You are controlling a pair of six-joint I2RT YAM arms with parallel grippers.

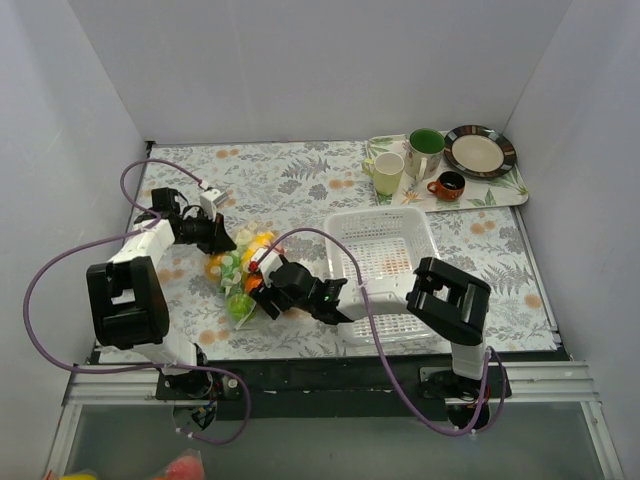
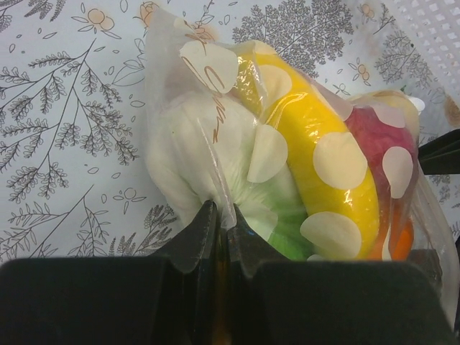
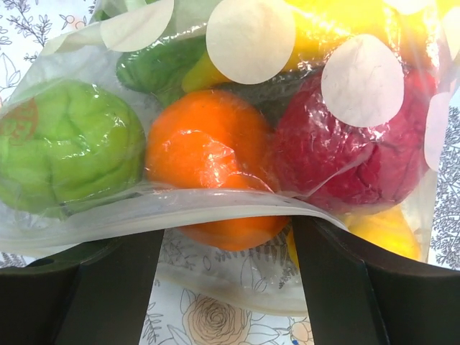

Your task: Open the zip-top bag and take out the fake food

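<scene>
The zip-top bag (image 1: 238,268) lies on the flowered table between my two grippers, full of fake food. My left gripper (image 2: 219,215) is shut on a fold of the bag's plastic at its far end, beside pale lettuce (image 2: 194,144) and a yellow banana (image 2: 323,165). In the top view the left gripper (image 1: 222,243) sits at the bag's upper left. My right gripper (image 3: 226,266) is open at the bag's mouth, whose zip lips (image 3: 215,208) are parted. An orange (image 3: 208,158) pokes out between the fingers (image 3: 108,287). A green lime (image 3: 65,144) and a red fruit (image 3: 345,144) lie on either side of it.
A white perforated basket (image 1: 385,225) stands right of the bag, under my right arm. A tray (image 1: 510,190) at the back right holds cups and a plate. White walls close in the table on three sides.
</scene>
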